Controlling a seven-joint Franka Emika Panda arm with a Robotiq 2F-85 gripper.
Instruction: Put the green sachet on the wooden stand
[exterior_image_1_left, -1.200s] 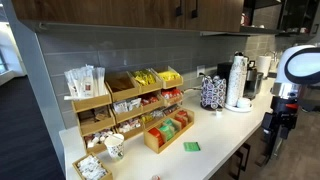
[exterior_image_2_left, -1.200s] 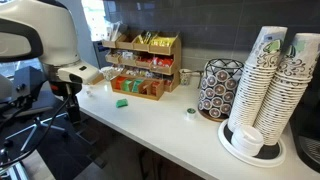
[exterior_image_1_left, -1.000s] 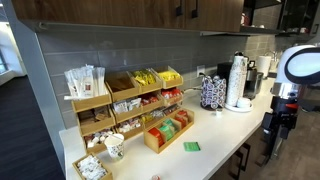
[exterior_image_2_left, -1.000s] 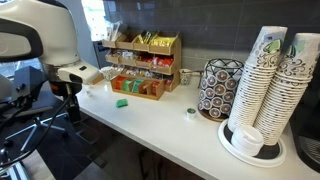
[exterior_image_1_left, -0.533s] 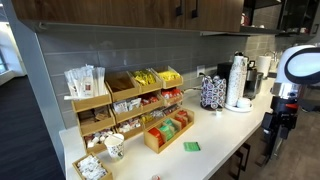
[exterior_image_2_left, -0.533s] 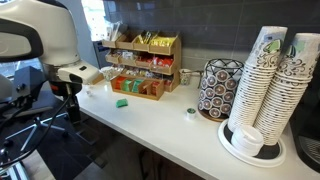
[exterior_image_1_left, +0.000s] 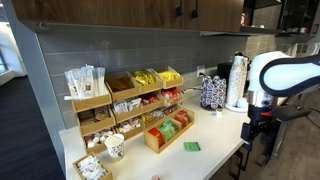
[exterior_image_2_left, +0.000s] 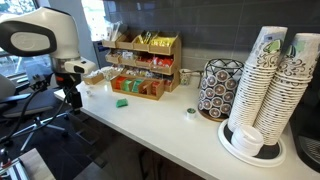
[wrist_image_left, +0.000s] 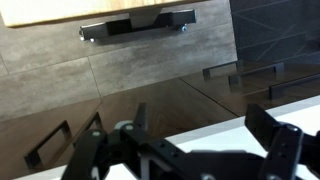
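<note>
Reaching step, I judge: the green sachet (exterior_image_1_left: 191, 146) lies on the desk (exterior_image_1_left: 220, 130) just before the wooden stand (exterior_image_1_left: 130, 100); the gripper (exterior_image_2_left: 72, 99), fingers (wrist_image_left: 285, 150) spread and empty, hangs well off from the stand; next, it must descend over the sachet.

Green sachet (exterior_image_1_left: 191, 146): one
Tiered wooden stand (exterior_image_1_left: 95, 102): one
Low wooden box (exterior_image_1_left: 160, 143): two
Loose paper cup (exterior_image_1_left: 114, 147): one
Patterned round holder (exterior_image_2_left: 218, 88): one
Robot arm (exterior_image_1_left: 280, 75): one
</note>
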